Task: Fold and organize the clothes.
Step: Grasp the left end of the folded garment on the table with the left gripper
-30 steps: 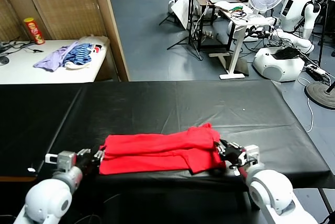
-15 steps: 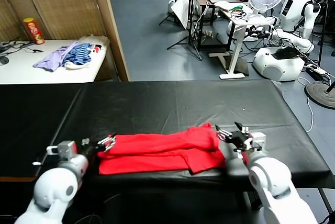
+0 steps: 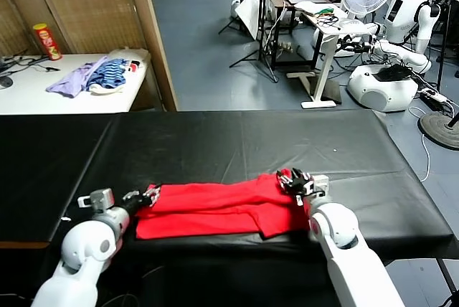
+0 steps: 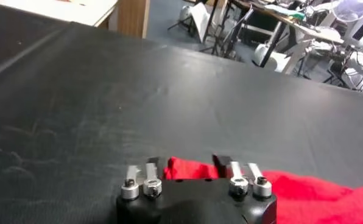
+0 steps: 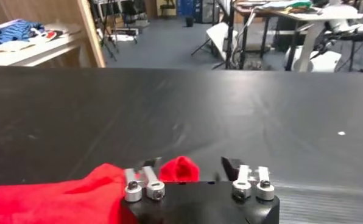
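Both grippers have moved inward since a second ago, onto the far corners of the shirt [image 3: 222, 209]. One red shirt lies folded into a band near the front edge of the black table [image 3: 237, 142], its long axis left to right. Left gripper [image 3: 143, 198] sits at its left end, right gripper [image 3: 295, 181] at its right end, each narrowed with red cloth between the fingers. Neither arm is nearer; each has its own end. Two other garments [image 3: 93, 77] lie together on a side table.

Head view high, wrist views low, sharing black table [image 3: 237, 142]
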